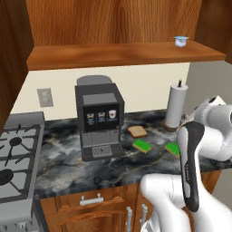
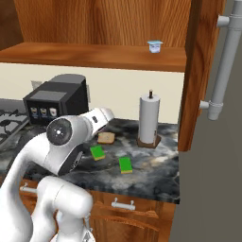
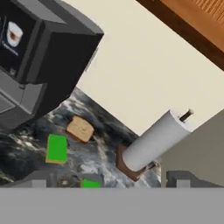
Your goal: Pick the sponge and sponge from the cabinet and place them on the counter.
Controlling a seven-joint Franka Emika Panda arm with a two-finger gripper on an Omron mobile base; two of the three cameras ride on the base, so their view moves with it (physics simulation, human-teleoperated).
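Observation:
Two green-topped sponges lie flat on the dark marbled counter point(image 1: 68, 167). One sponge point(image 1: 142, 145) point(image 2: 98, 152) point(image 3: 57, 148) rests just in front of the bread slice. The other sponge point(image 1: 173, 148) point(image 2: 125, 164) point(image 3: 91, 183) lies to its right, near the counter's front. My gripper point(image 3: 111, 180) hovers above the counter and looks down at them. It is open, with its fingertips point(image 3: 40, 179) set wide apart and nothing between them. The cabinet shelf point(image 1: 122, 54) point(image 2: 94, 54) above carries a small white-and-blue cup point(image 1: 181, 41) point(image 2: 154, 46).
A dark coffee machine point(image 1: 99, 120) point(image 2: 54, 101) point(image 3: 39, 57) stands left of the sponges. A tan bread slice point(image 1: 137, 131) point(image 2: 106, 137) point(image 3: 80, 129) and a paper towel roll point(image 1: 176, 105) point(image 2: 149, 119) point(image 3: 153, 142) stand behind them. The stove point(image 1: 13, 158) is at left, the open cabinet door point(image 2: 203, 71) at right.

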